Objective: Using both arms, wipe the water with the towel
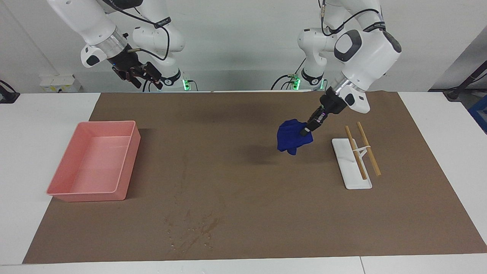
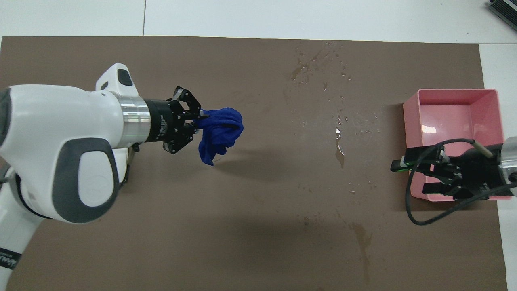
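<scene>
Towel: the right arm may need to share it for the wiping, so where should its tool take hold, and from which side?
Probably the loose lower fold of the towel, coming in from the right arm's end of the table. The left tool is shut on the top corner, so the cloth hangs free in the air below it. The right tool is open, over the mat's end by the pink tub.

You see the towel (image 1: 292,139), a crumpled royal-blue cloth, hanging in the air above the brown mat (image 1: 247,114). The water (image 1: 192,230), scattered clear droplets and dark streaks, lies on the mat near its edge farthest from the robots.
</scene>
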